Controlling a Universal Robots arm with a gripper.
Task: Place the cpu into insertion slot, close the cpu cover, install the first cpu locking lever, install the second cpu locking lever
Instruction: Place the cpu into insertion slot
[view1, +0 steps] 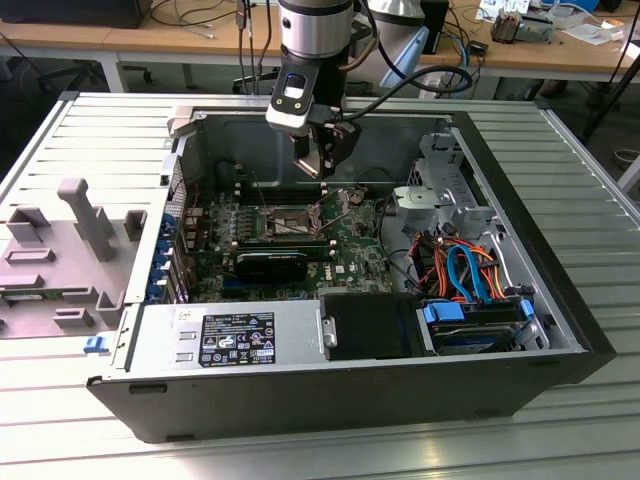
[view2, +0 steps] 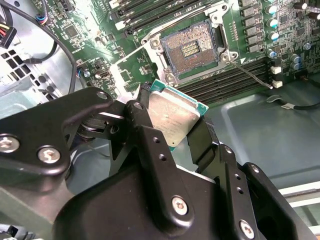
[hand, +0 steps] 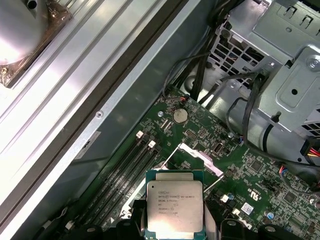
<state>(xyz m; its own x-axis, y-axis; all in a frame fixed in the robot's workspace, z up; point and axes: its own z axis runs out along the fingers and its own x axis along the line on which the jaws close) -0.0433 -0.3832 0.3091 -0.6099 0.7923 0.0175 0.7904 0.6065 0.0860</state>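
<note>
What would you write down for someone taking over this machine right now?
Pincer: shut on the cpu, holding it in the air above the board.
Slot: bare, contacts showing, nothing seated in it.
Cover: looks raised, not closed.
Done: cpu is picked up and is near the slot.
Left: cpu not yet in the slot; cover to close; both levers to lock. One wire lever sticks out unlatched beside the slot.

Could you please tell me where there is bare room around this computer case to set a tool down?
The ribbed table is bare on the exterior view's right of the case and along its near side. The exterior view's left holds a grey fixture. Inside is crowded: cables, and the gripper holding the cpu.
</note>
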